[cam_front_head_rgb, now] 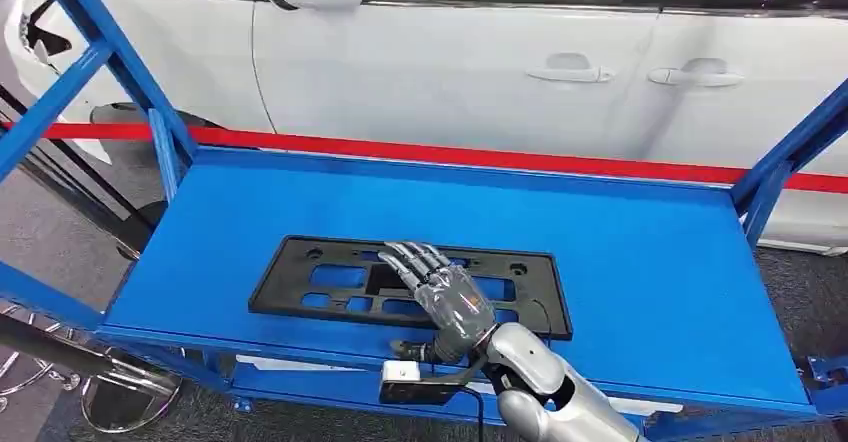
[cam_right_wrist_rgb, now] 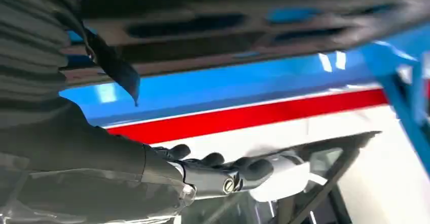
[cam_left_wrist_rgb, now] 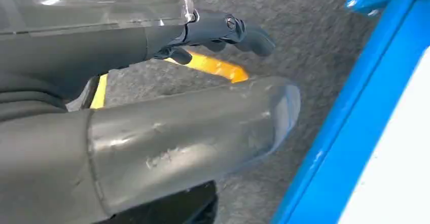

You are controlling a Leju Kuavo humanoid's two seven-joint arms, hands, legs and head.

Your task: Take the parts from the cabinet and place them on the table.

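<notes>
Right hand (cam_front_head_rgb: 450, 297) hovers flat, fingers spread, holding nothing — the long black frame (cam_front_head_rgb: 300, 287) lies crosswise just beneath them.

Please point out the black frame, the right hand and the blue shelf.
black frame (cam_front_head_rgb: 300, 284): head view, its left end.
right hand (cam_front_head_rgb: 452, 302): head view, back of the hand.
blue shelf (cam_front_head_rgb: 640, 262): head view, bare surface.
</notes>
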